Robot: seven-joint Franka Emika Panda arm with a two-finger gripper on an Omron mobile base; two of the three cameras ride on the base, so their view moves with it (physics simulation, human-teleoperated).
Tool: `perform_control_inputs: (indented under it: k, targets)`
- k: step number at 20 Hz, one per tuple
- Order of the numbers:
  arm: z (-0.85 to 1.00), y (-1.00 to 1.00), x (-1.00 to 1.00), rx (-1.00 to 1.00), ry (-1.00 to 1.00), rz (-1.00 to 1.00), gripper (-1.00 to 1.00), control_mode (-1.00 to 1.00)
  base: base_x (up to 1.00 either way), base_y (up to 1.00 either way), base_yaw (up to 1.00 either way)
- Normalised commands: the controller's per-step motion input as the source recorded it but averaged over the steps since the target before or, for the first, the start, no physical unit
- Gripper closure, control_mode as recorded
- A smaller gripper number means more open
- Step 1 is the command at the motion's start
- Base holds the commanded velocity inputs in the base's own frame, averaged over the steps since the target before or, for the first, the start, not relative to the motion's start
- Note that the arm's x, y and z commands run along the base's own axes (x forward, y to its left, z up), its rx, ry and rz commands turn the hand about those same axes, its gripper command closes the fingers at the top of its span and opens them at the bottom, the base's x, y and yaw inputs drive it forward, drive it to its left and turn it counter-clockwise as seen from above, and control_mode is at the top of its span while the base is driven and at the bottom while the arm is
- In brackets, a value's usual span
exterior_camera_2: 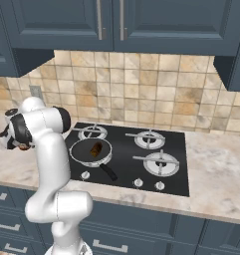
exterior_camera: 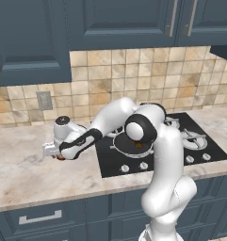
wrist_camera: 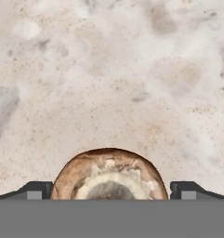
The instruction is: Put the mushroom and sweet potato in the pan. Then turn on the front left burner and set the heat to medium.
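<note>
Gripper [wrist_camera: 111, 189]: in the hand view I see its two dark finger tips standing wide apart at the bottom edge, left and right, with the mushroom pinched between them. In the left base view I find the hand low over the counter at centre left of the frame.
Mushroom [wrist_camera: 109, 174]: brown cap with a paler frilled centre, at bottom centre of the hand view, lying on the counter between the two tips. I see almost no gap on either side: its edges meet both tips. In the left base view only a small brown edge of it shows beneath the hand [exterior_camera: 60, 157].
Sweet potato [exterior_camera_2: 96, 149]: orange-brown oblong piece lying inside the pan, left of centre in the right base view.
Pan [exterior_camera_2: 81, 154]: round, dark, pale-rimmed, resting on the front left burner of the stove; its straight black handle points toward the lower right of the right base view.
Stove [exterior_camera_2: 179, 169]: black cooktop at mid-frame in the right base view, with a row of pale knobs [exterior_camera_2: 138, 183] along its near edge.
Counter [wrist_camera: 108, 69]: mottled beige marble, filling the upper part of the hand view; I see it on both sides of the stove in the base views.
Backsplash [exterior_camera_2: 156, 84]: tan tiles behind the stove, under dark blue cabinets.
</note>
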Motion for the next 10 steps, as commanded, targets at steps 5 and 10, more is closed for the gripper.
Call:
perform_control_inputs:
  k: [5, 10]
  targets:
    - [0.00, 0.00, 0.00, 0.00, 0.00, 0.00, 1.00, -1.00, 0.00, 0.00, 0.00]
    - [0.00, 0.00, 0.00, 0.00, 0.00, 0.00, 1.00, -1.00, 0.00, 0.00, 0.00]
